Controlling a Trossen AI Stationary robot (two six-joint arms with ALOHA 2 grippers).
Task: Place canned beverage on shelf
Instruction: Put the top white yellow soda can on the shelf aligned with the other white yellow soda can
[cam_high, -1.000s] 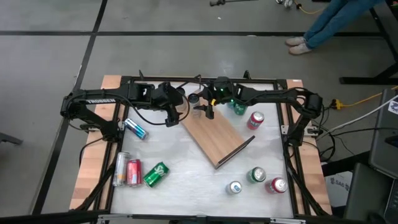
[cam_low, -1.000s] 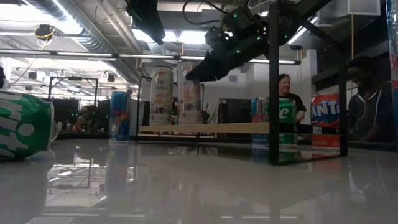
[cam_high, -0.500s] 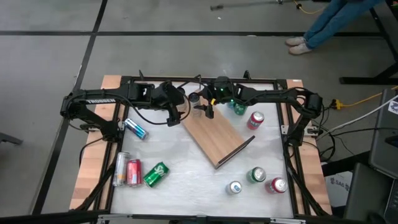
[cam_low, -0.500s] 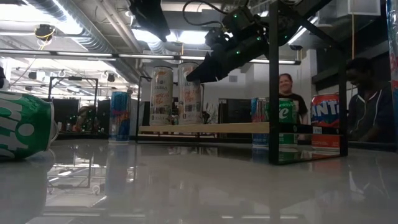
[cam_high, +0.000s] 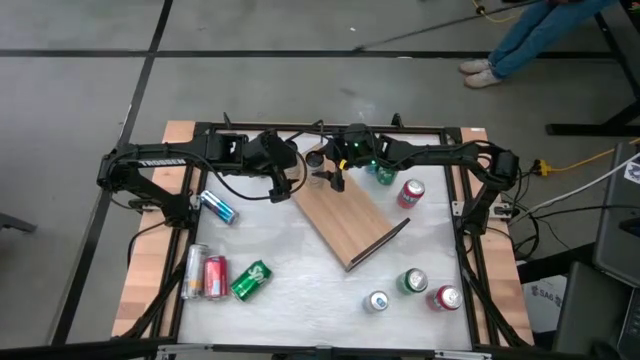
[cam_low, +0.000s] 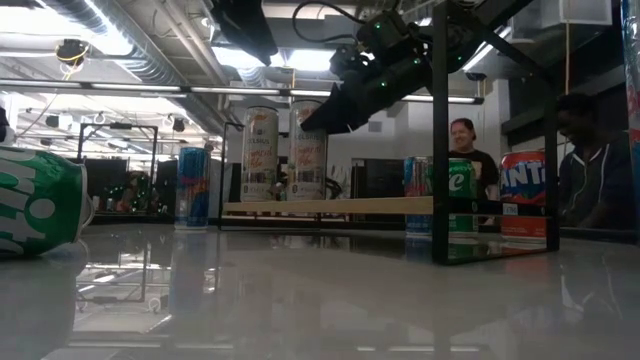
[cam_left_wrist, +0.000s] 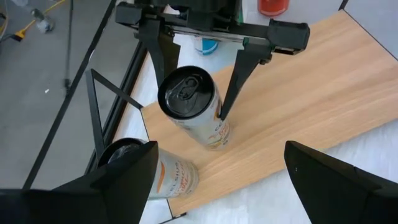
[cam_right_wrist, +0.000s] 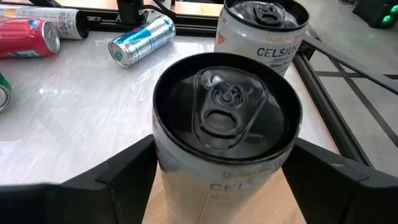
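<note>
The pale can (cam_left_wrist: 198, 107) stands upright on the far end of the shelf (cam_high: 345, 218) — top dark, long axis vertical — with the right gripper (cam_left_wrist: 225, 93) straddling it, one dark finger on each side. In the left wrist view the finger at the can's 3 o'clock side looks to be against its wall, while the other stands off at about 9 o'clock with a sliver of gap; so the jaws read as parted, or barely resting on the can, not pinching it. I'd judge the can delivered and the release all but complete.

From overhead the board runs on a diagonal, roughly 11 o'clock to 5 o'clock across the table (cam_high: 300, 290), and this can is at the 11 o'clock end. The right gripper is plainly the nearer one — the can sits directly between its fingers, so the coming move turns on backing the fingers out sideways, away from the can, without dragging its wall.

A second pale can (cam_right_wrist: 263, 31) stands just beside it, at the board's very edge, and any drift towards it would nudge it.

The left gripper (cam_high: 279, 186) hovers near that same end, fingers spread wide and holding nothing.

Hard to make out: the overhead view partly hides the second can beneath the left arm, and the low view shows both cans only side on, their feet behind the board's edge.
</note>
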